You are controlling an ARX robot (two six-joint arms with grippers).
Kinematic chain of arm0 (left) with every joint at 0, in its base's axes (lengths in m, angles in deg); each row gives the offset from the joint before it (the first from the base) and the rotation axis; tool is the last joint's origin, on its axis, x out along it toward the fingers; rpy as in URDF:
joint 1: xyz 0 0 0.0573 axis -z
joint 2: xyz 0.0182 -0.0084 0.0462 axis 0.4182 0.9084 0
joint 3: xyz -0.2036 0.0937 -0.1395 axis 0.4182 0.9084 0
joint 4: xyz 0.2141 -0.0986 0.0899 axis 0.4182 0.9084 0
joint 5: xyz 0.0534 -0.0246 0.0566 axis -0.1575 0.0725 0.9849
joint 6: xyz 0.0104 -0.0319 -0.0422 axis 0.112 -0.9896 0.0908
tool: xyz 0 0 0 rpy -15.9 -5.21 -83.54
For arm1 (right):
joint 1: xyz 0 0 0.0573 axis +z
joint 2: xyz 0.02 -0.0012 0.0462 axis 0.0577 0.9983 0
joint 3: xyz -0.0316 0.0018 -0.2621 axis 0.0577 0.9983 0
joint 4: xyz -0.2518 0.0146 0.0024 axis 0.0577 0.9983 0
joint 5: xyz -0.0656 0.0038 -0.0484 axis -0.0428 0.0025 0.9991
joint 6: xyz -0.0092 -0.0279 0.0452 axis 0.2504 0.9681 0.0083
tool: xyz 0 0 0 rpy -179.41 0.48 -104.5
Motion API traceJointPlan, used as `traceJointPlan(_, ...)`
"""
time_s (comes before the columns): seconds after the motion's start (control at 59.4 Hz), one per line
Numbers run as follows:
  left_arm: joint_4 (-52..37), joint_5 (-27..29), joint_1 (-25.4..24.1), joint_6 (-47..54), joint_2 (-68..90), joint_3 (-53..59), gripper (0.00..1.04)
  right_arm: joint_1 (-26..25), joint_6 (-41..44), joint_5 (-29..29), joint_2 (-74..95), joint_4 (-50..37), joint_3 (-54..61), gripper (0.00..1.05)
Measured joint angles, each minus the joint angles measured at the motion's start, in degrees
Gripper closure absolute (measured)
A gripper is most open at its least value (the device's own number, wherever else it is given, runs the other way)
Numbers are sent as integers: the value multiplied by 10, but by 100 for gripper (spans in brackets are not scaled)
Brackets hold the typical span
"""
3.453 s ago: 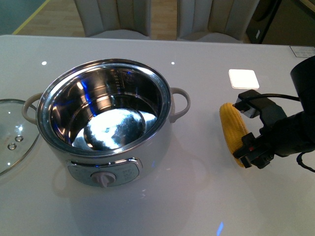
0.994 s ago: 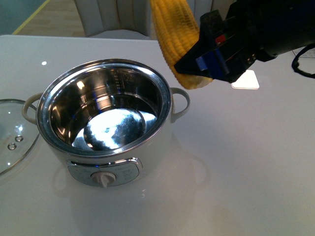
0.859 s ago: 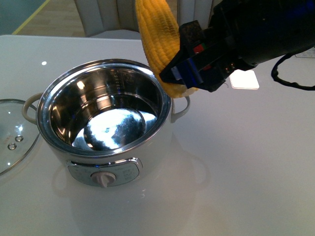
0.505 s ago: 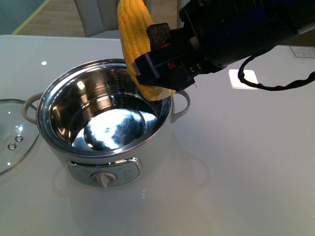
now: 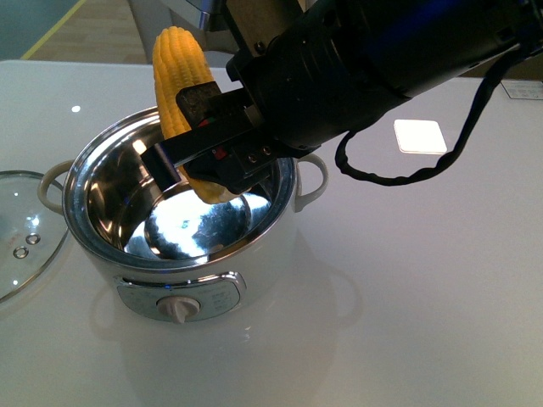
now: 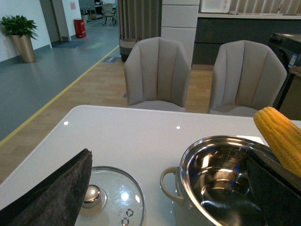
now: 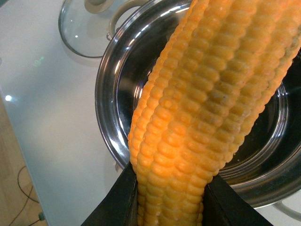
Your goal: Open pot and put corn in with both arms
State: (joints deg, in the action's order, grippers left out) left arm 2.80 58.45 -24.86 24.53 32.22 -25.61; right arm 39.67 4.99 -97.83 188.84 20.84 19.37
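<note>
Front view: right gripper [image 5: 199,157], clenched on corn [image 5: 180,76], had swung from beside the pot [image 5: 182,246] to over its open bowl; release looked imminent.

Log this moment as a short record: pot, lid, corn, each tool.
pot: open, steel bowl empty
lid: flat on table, to the pot's left
corn: held tilted, lower end inside pot's rim, not yet released
right tool: shut on corn, over pot
left tool: near lid, wide open
pad: on table, right of pot
</note>
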Motion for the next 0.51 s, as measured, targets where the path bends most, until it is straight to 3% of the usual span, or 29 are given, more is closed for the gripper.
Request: traceJointPlan(0.505,0,0,0,0,0,0,7,28,-16,9,31,3,-29,82)
